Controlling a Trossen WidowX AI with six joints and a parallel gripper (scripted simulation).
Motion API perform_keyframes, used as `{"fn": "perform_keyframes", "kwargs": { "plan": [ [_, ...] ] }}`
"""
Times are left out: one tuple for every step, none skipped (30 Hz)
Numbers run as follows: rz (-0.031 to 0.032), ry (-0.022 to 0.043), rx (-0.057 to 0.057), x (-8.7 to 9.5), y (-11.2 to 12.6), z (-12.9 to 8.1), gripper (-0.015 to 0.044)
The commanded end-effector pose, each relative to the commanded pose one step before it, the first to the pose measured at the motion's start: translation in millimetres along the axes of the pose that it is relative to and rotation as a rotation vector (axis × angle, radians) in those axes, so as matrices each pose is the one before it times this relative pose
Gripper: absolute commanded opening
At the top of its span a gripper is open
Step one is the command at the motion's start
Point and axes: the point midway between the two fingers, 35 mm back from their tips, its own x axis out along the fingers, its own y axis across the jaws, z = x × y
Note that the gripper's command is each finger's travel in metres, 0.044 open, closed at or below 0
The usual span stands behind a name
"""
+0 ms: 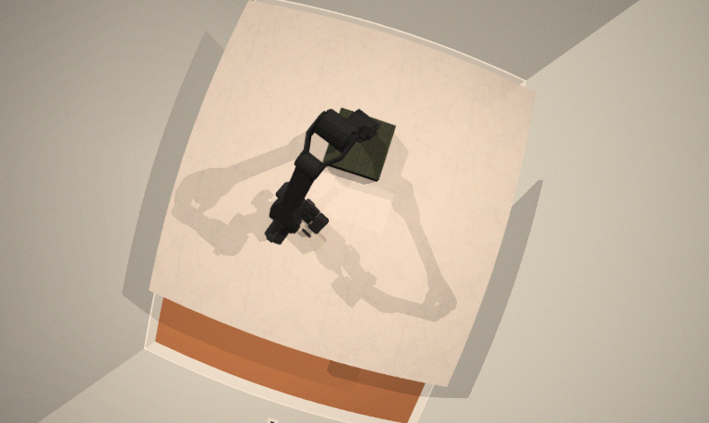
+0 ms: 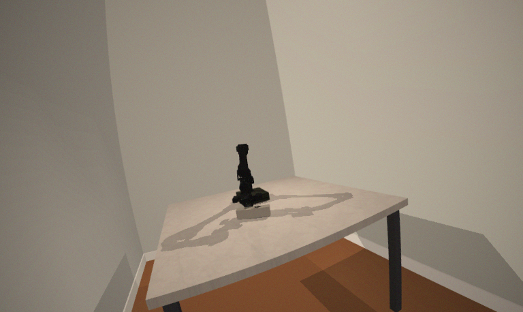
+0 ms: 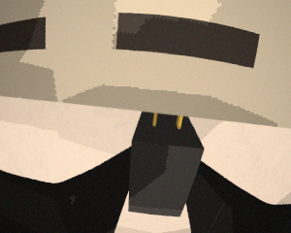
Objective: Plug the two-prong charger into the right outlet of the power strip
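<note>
In the wrist view my gripper (image 3: 159, 155) is shut on the dark grey charger (image 3: 160, 178). Its two gold prongs (image 3: 167, 120) point straight at the pale power strip (image 3: 165, 0) and stop a short way off its face. The prongs sit just below the strip's right dark outlet slot (image 3: 187, 39). The left slot (image 3: 16, 34) shows at the left edge. In the top view the gripper (image 1: 298, 227) hangs low beside the strip (image 1: 360, 210). In the exterior view the gripper (image 2: 246, 202) is right at the strip (image 2: 252, 212). The charger itself is too small to make out in the top and exterior views.
The arm stands on a dark green base plate (image 1: 373, 149) (image 2: 262, 193) near the middle of the beige table (image 1: 418, 293) (image 2: 270, 246). Arm shadows cross the top. The orange floor (image 1: 261, 345) shows past the table's front edge.
</note>
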Motion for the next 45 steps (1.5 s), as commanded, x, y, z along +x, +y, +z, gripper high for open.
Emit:
{"fn": "perform_keyframes", "kwargs": {
  "plan": [
    [0.00563, -0.00129, 0.0025, -0.94, 0.84, 1.86, 0.0],
    [0.0, -0.00003, 0.0, -0.05, 0.0, 0.35, 0.0],
    [0.0, -0.00003, 0.0, -0.04, 0.01, 0.33, 0.0],
    [0.0, -0.00003, 0.0, -0.05, 0.01, 0.36, 0.0],
    [0.0, -0.00002, 0.0, -0.05, 0.01, 0.32, 0.0],
    [0.0, -0.00002, 0.0, -0.04, 0.01, 0.27, 0.0],
    [0.0, -0.00002, 0.0, -0.04, 0.01, 0.25, 0.0],
    [0.0, -0.00002, 0.0, -0.04, 0.01, 0.25, 0.0],
    [0.0, -0.00002, 0.0, -0.05, 0.01, 0.26, 0.0],
    [0.0, -0.00002, 0.0, -0.05, 0.01, 0.27, 0.0],
    [0.0, -0.00002, 0.0, -0.06, 0.01, 0.28, 0.0],
    [0.0, -0.00002, 0.0, -0.06, 0.01, 0.28, 0.0],
    [0.0, -0.00002, 0.0, 0.08, 0.01, 0.29, 0.0],
    [0.0, -0.00002, 0.0, 0.04, 0.01, 0.28, 0.0],
    [0.0, -0.00002, 0.0, 0.02, 0.01, 0.28, 0.0],
    [0.0, -0.00002, 0.0, 0.01, 0.0, 0.27, 0.0],
    [0.0, -0.00002, 0.0, 0.0, 0.0, 0.28, 0.0],
    [0.0, -0.00002, 0.0, -0.01, 0.0, 0.28, 0.0],
    [0.0, -0.00002, 0.0, -0.02, 0.0, 0.28, 0.0],
    [0.0, -0.00002, 0.0, -0.03, 0.0, 0.28, 0.0],
    [0.0, -0.00002, 0.0, -0.03, 0.0, 0.28, 0.0],
    [0.0, -0.00002, 0.0, -0.04, 0.0, 0.28, 0.0],
    [0.0, -0.00002, 0.0, -0.05, 0.0, 0.28, 0.0],
    [0.0, -0.00002, 0.0, -0.05, 0.0, 0.28, 0.0],
    [0.0, -0.00002, 0.0, -0.05, 0.0, 0.28, 0.0],
    [0.0, -0.00002, 0.0, -0.06, 0.0, 0.28, 0.0],
    [0.0, -0.00002, 0.0, -0.06, 0.0, 0.28, 0.0],
    [0.0, -0.00002, 0.0, -0.06, 0.0, 0.28, 0.0],
    [0.0, -0.00002, 0.0, -0.06, 0.0, 0.28, 0.0],
    [0.0, -0.00002, 0.0, -0.06, 0.0, 0.27, 0.0],
    [0.0, -0.00002, 0.0, -0.05, 0.0, 0.27, 0.0],
    [0.0, -0.00002, 0.0, -0.04, 0.0, 0.23, 0.0],
    [0.0, -0.00001, 0.0, -0.04, 0.01, 0.18, 0.0],
    [0.0, -0.00001, 0.0, -0.03, 0.0, 0.12, 0.0],
    [0.0, -0.00001, 0.0, 0.0, 0.0, 0.09, 0.0],
    [0.0, -0.00001, 0.0, 0.01, 0.0, 0.1, 0.0],
    [0.0, -0.00001, 0.0, 0.02, 0.0, 0.11, 0.0],
    [0.0, -0.00001, 0.0, 0.03, 0.0, 0.12, 0.0],
    [0.0, -0.00001, 0.0, -0.01, 0.0, 0.16, 0.0],
    [0.0, -0.00002, 0.0, -0.01, 0.0, 0.23, 0.0],
    [0.0, -0.00002, 0.0, -0.02, 0.0, 0.29, 0.0],
    [0.0, -0.00003, 0.0, -0.02, 0.0, 0.35, 0.0],
    [0.0, -0.00003, 0.0, -0.02, 0.0, 0.38, 0.0],
    [0.0, -0.00003, 0.0, -0.02, 0.0, 0.4, 0.0],
    [0.0, -0.00003, 0.0, -0.02, 0.0, 0.39, 0.0]
  ]
}}
